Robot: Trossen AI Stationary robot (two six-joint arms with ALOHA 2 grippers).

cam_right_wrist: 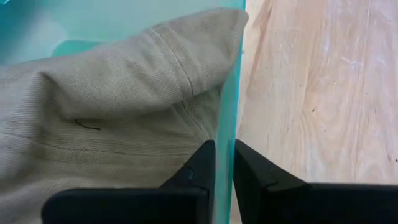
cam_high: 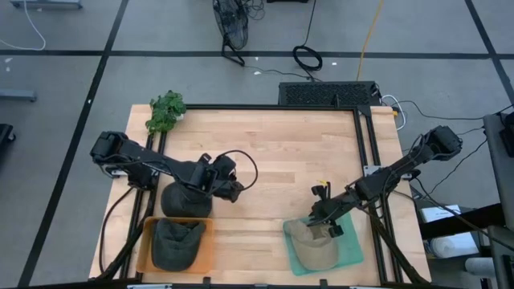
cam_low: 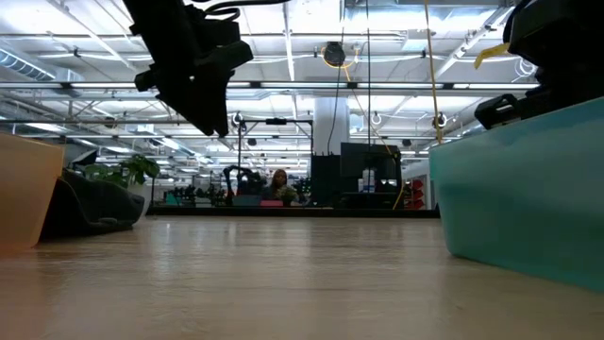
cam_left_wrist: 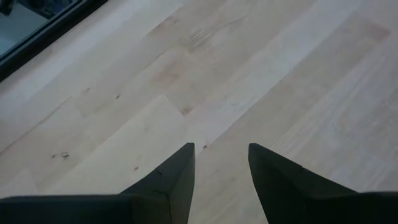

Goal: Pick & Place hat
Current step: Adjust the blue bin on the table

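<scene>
Right gripper: your right gripper [cam_right_wrist: 224,163] sits at the rim of the teal bin [cam_right_wrist: 227,112], its two dark fingers parted only by a narrow slit, one on either side of the bin's wall; they pinch that wall between them.
Tan hat: the tan hat [cam_right_wrist: 112,106] lies inside the teal bin, its cloth bunched against the wall just beside the fingers; from above it fills the bin [cam_high: 349,249] at the table's front right [cam_high: 309,245].
Left gripper: your left gripper [cam_left_wrist: 221,163] hangs over bare wood, fingers spread with a clear gap and nothing between them; seen from above it hovers left of the table's centre [cam_high: 229,186].
Dark hats: one dark hat [cam_high: 186,201] rests on the table just under the left arm; a second dark hat [cam_high: 177,243] lies in the orange bin [cam_high: 207,250] at the front left.
Table: the light wooden table [cam_high: 281,152] carries a green plant [cam_high: 165,111] at its back left corner.
Background: beyond the table, a person [cam_low: 279,181] shows far off in the room.
</scene>
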